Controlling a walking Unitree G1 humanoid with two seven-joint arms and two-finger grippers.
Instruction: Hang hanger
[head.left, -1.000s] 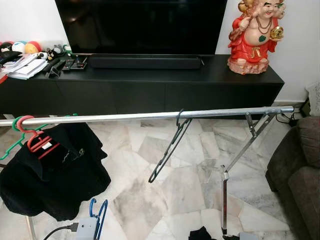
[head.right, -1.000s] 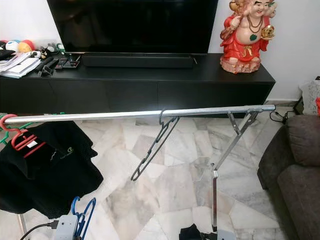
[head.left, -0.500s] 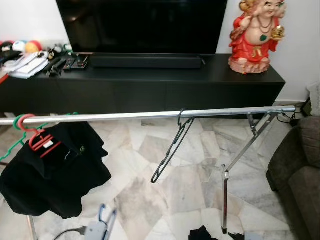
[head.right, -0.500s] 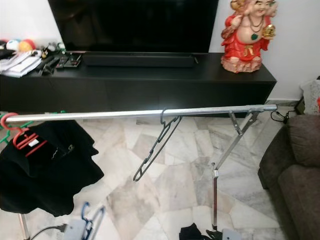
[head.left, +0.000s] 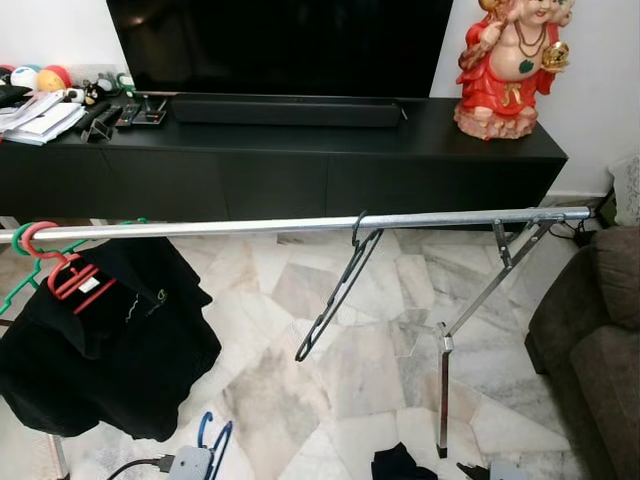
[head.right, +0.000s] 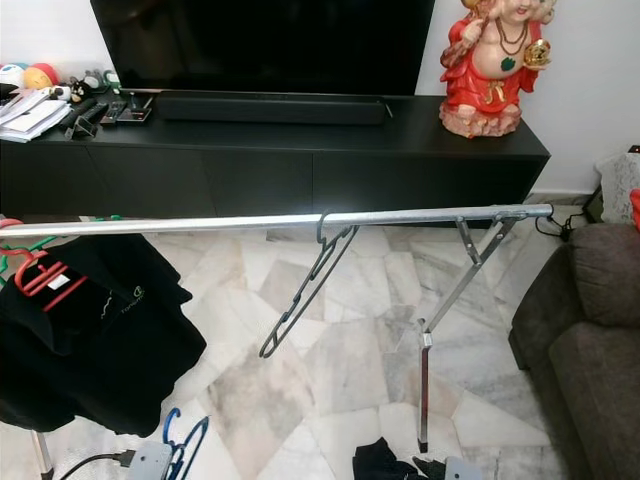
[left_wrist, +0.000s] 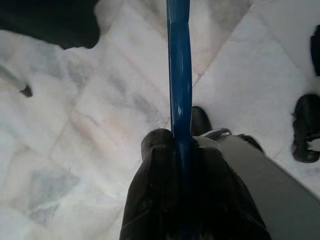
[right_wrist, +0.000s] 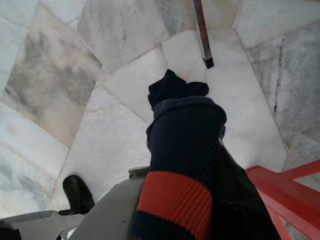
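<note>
While gripped, blue hanger — left gripper (seemingly pinching), low.

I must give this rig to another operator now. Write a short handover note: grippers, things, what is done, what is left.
Left gripper: shut on the blue hanger, held low near the floor.
Right gripper: shut on a navy sock with a red band, also low.
Steel rail: a black hanger hangs at its middle; a red hanger with a black garment at its left end.
Left: lift the blue hanger and hook it on the rail.
</note>
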